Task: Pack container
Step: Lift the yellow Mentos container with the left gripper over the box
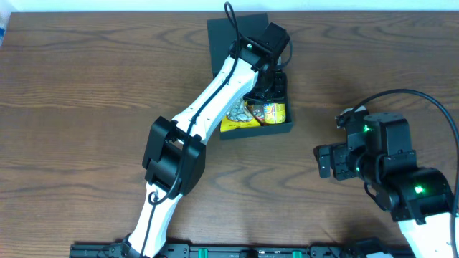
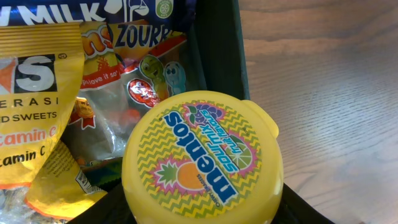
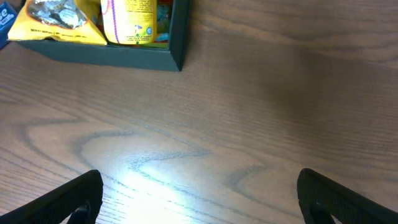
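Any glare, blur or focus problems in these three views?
Overhead: even light and sharp, though the left arm hides much of the container. Left wrist: the Mentos tub is close and crisp, label readable. Right wrist: a bright glare patch on the table near the bottom, and the container is cropped at the top edge.

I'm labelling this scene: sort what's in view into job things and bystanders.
Job: container, Mentos tub, yellow sweets packet, Zourr bag, blue milk packet.
Bystanders: table.
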Controlling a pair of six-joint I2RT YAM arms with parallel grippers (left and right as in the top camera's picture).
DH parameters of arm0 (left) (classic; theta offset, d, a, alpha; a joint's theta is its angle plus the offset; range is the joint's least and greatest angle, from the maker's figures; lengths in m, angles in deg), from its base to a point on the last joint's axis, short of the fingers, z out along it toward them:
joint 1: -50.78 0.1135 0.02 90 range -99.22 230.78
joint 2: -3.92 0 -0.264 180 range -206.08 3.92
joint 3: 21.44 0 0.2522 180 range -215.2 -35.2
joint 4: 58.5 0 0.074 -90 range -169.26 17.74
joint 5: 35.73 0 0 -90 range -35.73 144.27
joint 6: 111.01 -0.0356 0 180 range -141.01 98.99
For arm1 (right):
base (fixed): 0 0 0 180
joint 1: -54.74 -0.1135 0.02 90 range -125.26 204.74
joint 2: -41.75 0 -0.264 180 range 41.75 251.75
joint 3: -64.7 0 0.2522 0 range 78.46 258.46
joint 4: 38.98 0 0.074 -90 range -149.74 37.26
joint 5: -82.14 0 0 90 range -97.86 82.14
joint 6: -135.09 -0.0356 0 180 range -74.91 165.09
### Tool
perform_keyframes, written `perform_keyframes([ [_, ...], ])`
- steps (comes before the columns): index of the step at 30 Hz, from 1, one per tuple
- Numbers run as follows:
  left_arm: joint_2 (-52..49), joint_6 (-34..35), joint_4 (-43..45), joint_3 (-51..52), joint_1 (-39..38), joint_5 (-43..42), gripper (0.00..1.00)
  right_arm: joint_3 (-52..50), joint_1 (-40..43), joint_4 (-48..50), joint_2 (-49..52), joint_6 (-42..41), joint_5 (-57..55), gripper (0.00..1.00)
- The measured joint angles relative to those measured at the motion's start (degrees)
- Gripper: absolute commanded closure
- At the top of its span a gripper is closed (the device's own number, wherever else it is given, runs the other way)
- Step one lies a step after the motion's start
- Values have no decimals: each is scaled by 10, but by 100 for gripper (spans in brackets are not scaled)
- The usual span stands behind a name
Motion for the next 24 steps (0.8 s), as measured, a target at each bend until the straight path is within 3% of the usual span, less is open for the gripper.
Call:
perform_keyframes([
  [14, 0, 26, 7, 0, -13, 12, 95, 0, 0, 0, 0, 0, 0, 1],
  [18, 0, 34, 14, 0, -15, 14, 89, 0, 0, 0, 0, 0, 0, 1],
  [24, -17, 45, 17, 0, -15, 14, 90, 0, 0, 0, 0, 0, 0, 1],
])
